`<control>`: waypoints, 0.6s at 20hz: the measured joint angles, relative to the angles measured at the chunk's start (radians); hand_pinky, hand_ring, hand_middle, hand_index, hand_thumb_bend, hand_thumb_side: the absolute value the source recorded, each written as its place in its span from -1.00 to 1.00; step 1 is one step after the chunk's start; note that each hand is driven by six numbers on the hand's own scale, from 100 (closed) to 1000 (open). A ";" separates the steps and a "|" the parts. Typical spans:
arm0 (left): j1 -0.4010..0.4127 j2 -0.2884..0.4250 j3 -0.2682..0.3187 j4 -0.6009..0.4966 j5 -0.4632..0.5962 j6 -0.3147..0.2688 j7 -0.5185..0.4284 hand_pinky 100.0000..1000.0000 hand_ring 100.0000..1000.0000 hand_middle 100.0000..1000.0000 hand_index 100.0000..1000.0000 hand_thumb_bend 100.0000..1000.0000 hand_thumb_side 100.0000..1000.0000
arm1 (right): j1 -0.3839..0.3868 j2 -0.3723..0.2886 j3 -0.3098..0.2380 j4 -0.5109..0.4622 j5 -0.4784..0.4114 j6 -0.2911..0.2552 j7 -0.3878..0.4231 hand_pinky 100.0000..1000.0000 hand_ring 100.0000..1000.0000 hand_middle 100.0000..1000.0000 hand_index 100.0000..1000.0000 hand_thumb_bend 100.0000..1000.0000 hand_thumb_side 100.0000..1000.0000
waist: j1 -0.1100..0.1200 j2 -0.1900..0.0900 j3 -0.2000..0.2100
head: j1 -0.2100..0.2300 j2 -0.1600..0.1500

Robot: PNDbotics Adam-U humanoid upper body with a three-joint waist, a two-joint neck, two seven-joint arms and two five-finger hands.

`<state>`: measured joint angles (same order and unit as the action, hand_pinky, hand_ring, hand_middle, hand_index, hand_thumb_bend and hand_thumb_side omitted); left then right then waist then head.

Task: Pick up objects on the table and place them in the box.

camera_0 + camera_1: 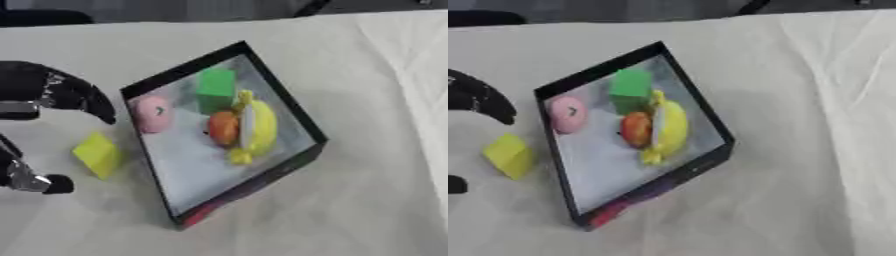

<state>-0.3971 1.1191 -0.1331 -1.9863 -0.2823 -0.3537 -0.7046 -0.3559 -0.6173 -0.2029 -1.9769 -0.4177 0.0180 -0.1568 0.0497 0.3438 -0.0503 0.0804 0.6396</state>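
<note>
1. The box [297, 150], a black-walled tray with a pale floor, sits at the centre of the frame on the white cloth-covered table [376, 75]. It already holds a green block [215, 86] at its upper end, a pink round piece [151, 113] by its left wall, and an orange piece [222, 128] touching a yellow banana-like toy [260, 127] in the middle.
2. One item lies outside the box: a yellow block [98, 153], at centre left of the frame, just beside the box's left wall.
3. The left hand [52, 92] shows at the left edge, its fingers arched over and its thumb tip [58, 184] below, spread on either side of the yellow block. It grasps nothing; there is a clear gap between the fingers and the block.
4. The right hand shows in neither view.
5. The step in hand looks like the reach for the yellow block, likely the last object. The next move calls for bringing fingers and thumb in around the block, lifting it clear of the box wall, and carrying it rightward over the free floor at the box's lower end.
</note>
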 measured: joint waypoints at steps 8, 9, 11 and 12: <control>0.022 0.008 -0.017 0.008 -0.088 0.015 -0.038 0.62 0.65 0.53 0.62 -0.03 -0.74 | 0.004 0.000 0.000 0.000 0.004 0.000 0.001 0.78 0.38 0.30 0.57 -1.00 -0.02 | 0.000 0.000 -0.004 | 0.011 -0.001; 0.022 0.008 -0.019 0.015 -0.090 0.016 -0.038 0.62 0.65 0.53 0.62 -0.03 -0.73 | 0.004 0.000 0.000 0.000 0.004 0.000 0.001 0.78 0.38 0.30 0.57 -1.00 -0.02 | 0.000 0.000 -0.005 | 0.012 -0.001; 0.021 0.008 -0.019 0.033 -0.092 0.017 -0.038 0.62 0.65 0.52 0.63 -0.03 -0.76 | 0.005 0.000 0.000 0.000 0.004 0.001 0.001 0.78 0.38 0.30 0.57 -1.00 -0.02 | 0.000 0.000 -0.005 | 0.013 -0.001; 0.018 0.008 -0.020 0.045 -0.092 0.017 -0.037 0.62 0.65 0.52 0.64 -0.04 -0.79 | 0.005 0.000 0.000 0.000 0.004 0.002 0.001 0.78 0.38 0.30 0.57 -1.00 -0.02 | 0.000 0.000 -0.006 | 0.013 -0.001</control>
<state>-0.3789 1.1268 -0.1532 -1.9413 -0.3746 -0.3365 -0.7417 -0.3512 -0.6173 -0.2029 -1.9769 -0.4134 0.0201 -0.1556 0.0497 0.3439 -0.0559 0.0936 0.6388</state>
